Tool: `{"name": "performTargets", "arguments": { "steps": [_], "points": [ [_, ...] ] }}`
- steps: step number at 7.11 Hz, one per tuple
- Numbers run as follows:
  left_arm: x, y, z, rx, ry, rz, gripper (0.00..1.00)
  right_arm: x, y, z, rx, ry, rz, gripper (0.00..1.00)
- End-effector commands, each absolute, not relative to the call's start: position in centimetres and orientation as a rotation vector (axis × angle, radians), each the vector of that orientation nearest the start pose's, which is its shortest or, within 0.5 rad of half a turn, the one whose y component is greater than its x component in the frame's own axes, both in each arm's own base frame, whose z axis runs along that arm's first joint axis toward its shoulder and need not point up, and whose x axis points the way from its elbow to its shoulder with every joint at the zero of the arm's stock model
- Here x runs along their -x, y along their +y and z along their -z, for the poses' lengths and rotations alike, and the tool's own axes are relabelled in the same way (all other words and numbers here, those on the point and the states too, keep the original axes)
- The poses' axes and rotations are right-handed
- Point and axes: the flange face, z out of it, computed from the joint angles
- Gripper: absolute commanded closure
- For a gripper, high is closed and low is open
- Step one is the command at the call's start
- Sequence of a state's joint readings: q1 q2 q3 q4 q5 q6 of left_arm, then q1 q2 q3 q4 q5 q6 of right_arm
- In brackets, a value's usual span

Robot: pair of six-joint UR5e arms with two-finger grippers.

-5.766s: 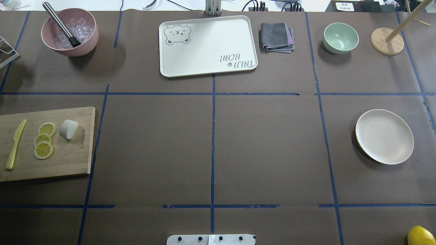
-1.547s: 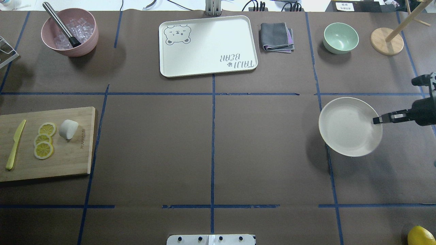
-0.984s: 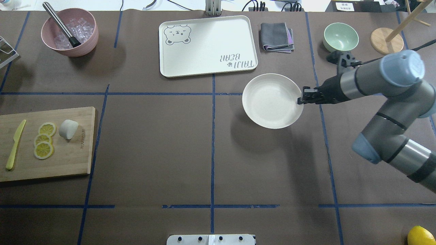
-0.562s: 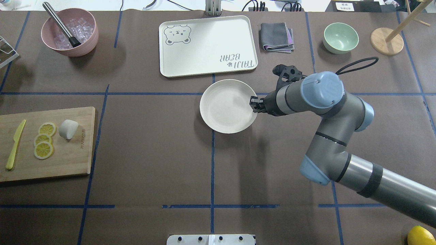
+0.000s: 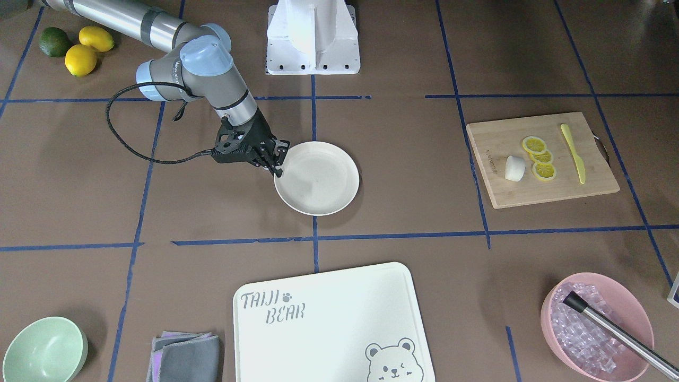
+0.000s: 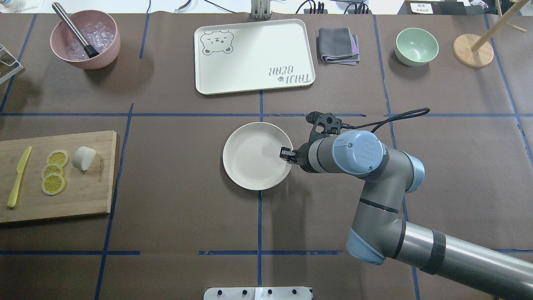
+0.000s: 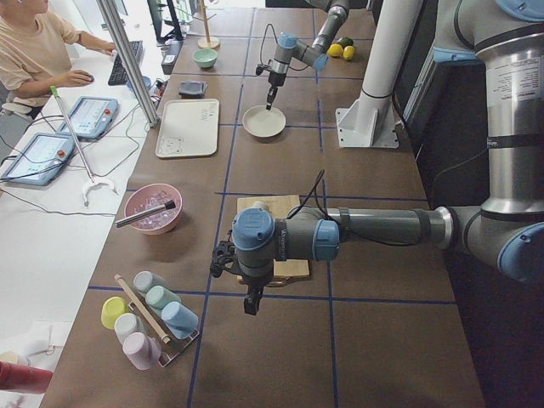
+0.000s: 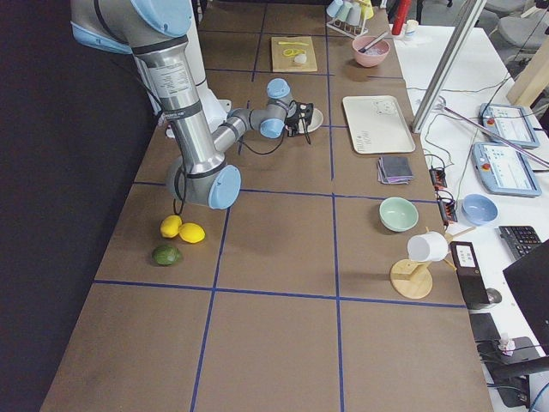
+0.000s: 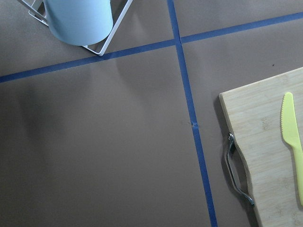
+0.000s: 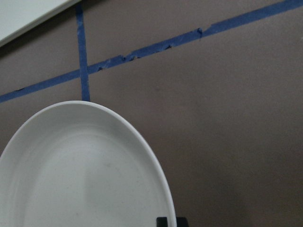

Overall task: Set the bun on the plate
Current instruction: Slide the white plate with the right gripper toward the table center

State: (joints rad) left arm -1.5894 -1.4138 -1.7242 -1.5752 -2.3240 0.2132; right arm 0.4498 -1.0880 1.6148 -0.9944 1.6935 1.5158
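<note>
At table [image 6: 183, 196] centre, right gripper [image 6: 285, 153] clamps face-up plate [image 6: 252, 160] by its rim; bun [image 6: 83, 158] lies lengthwise front-to-back.

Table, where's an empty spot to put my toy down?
Biggest bare patch: the table's right end, beyond the lemons. Another lies between the plate and the robot's base. Crowded: the board itself, and by the right gripper at the plate's rim.

The right arm [image 6: 377, 221] and the left arm [image 7: 374, 228] were grey metal tubes with pale blue caps on the round joints. A black cable [image 6: 416, 112] looped beside the black right gripper [image 6: 286, 152]. The white base [image 6: 258, 293] had dark screws.
</note>
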Motion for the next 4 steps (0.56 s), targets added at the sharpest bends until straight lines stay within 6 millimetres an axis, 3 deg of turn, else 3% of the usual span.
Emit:
{"name": "performTargets", "arguments": {
  "steps": [1, 2, 3, 4],
  "points": [
    [7.3, -42.5, -65.6, -0.091, 0.749, -0.188, 0.0, 54.6, -39.2, -29.2, -0.228, -1.094, -0.304, 0.0],
    [7.3, -43.0, -64.5, -0.112, 0.746, -0.197, 0.0, 51.1, -40.1, -28.2, -0.173, -1.001, -0.298, 0.0],
    [7.3, -42.9, -62.7, -0.144, 0.74, -0.209, 0.0, 46.3, -42.0, -26.4, -0.129, -0.925, -0.238, 0.0],
    [7.4, -42.9, -62.2, -0.154, 0.735, -0.213, 0.0, 40.2, -44.8, -25.5, -0.128, -0.881, -0.163, 0.0]
  ]
}}
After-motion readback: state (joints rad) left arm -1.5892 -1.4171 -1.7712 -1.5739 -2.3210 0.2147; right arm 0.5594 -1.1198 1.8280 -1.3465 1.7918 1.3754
